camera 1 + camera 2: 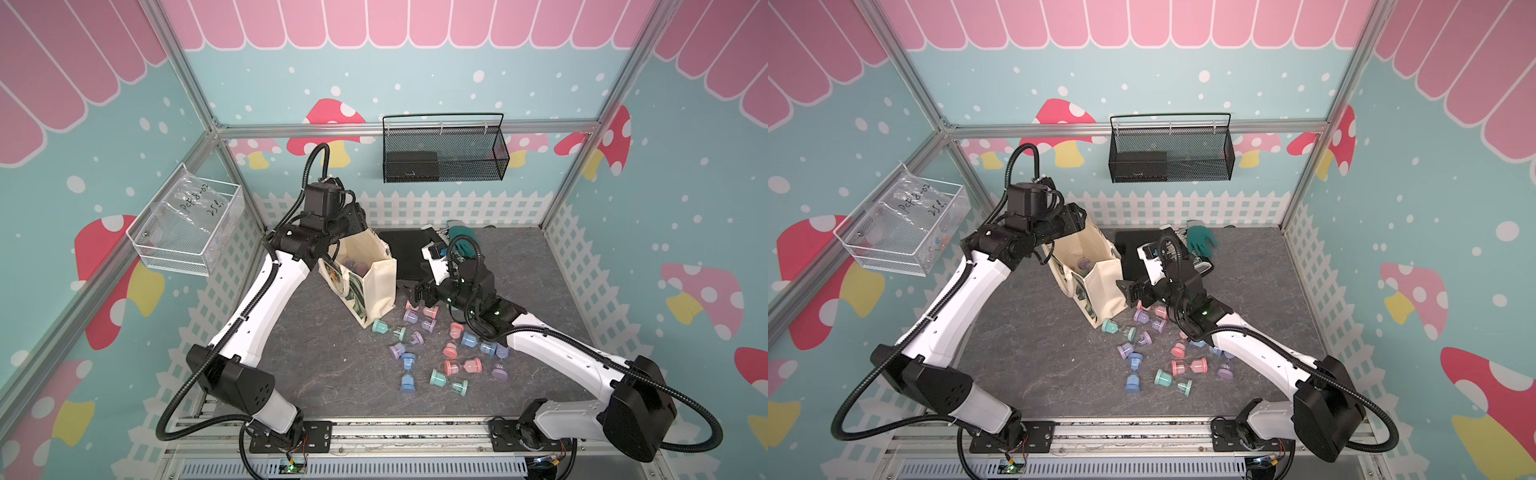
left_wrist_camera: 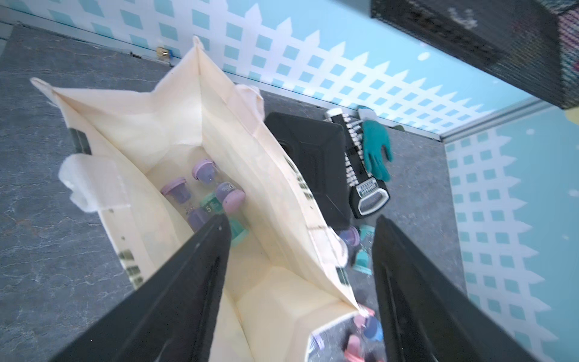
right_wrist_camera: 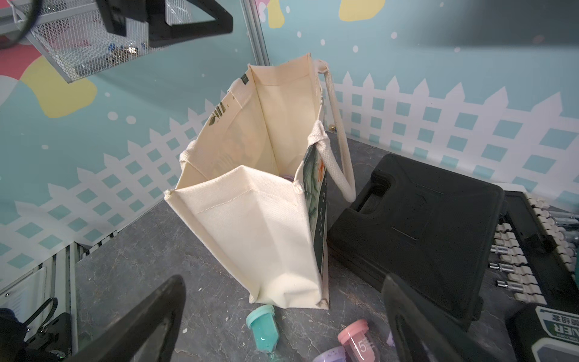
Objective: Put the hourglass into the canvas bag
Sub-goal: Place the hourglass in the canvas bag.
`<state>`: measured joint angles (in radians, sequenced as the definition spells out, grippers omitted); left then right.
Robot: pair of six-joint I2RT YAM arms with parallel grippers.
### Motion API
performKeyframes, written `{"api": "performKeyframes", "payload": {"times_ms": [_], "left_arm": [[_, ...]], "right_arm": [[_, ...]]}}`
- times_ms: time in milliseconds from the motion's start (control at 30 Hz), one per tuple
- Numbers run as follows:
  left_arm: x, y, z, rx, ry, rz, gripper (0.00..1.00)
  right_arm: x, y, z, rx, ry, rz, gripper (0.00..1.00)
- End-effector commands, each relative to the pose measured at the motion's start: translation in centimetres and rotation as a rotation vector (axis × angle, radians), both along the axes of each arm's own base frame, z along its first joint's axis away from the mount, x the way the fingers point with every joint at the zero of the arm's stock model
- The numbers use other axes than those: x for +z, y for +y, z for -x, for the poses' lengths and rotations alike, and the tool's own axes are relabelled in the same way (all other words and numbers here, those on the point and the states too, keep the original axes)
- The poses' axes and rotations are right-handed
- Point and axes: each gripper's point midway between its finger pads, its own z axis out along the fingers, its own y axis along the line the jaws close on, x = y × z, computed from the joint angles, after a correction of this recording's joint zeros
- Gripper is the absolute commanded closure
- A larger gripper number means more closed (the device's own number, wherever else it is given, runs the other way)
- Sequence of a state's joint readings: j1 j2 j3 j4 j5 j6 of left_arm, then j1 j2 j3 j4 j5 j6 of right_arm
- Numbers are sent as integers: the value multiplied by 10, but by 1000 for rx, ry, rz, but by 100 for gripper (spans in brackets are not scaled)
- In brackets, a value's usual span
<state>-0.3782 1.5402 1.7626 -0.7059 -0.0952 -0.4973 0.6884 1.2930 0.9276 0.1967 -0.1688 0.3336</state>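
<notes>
- Hourglasses (image 1: 450,351) loose on the grey worktop (image 1: 324,374) take up the most room. Many lie scattered between my two arms, in front of the bag, so I judge the job well short of done.
- The canvas bag (image 1: 372,286) stands upright toward the back of the worktop with its mouth open, one long side just beside the flat black case (image 1: 405,253). My left wrist view looks down into it, where a few bagged hourglasses (image 2: 203,170) lie at the bottom, mostly purple with one mint. That much is done.
- My left fingers (image 2: 194,266) hang above the bag's mouth, apart, with nothing between them. In the left wrist view one lines up over the inside and the other past the bag's wall.
- My right fingers (image 3: 147,319) are spread wide and empty. They sit well above the end of the scatter nearest the bag, facing its plain end panel. I judge the next grasp falls to my left fingers.
- Each hourglass is small, with two pastel plastic caps in pink, purple, blue or mint joined by a clear waist, and some show a printed number.
- Those I can make out lie on their sides. A mint hourglass (image 3: 263,322) lies just beside the foot of the bag, with a pink hourglass (image 3: 360,343) near it.
- Their bodies are round, so I expect them to roll if nudged.
</notes>
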Motion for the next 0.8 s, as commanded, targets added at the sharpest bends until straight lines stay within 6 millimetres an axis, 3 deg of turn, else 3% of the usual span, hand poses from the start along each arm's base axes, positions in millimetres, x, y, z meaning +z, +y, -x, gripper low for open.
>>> {"api": "performKeyframes", "payload": {"times_ms": [0, 200, 367, 567, 767], "left_arm": [[7, -14, 23, -31, -35, 0, 29], [14, -38, 70, -96, -72, 2, 27], [1, -53, 103, -122, -62, 4, 26], [-41, -85, 134, -215, 36, -8, 26], [-97, -106, 163, -255, 170, -29, 26]], "right_arm": [[1, -10, 8, -13, 10, 0, 1], [-14, -27, 14, -57, 42, 55, 0], [-33, -40, 23, -83, 94, 79, 1], [-60, -50, 33, -103, 174, 105, 0], [-100, -67, 48, -143, 304, 167, 0]]}}
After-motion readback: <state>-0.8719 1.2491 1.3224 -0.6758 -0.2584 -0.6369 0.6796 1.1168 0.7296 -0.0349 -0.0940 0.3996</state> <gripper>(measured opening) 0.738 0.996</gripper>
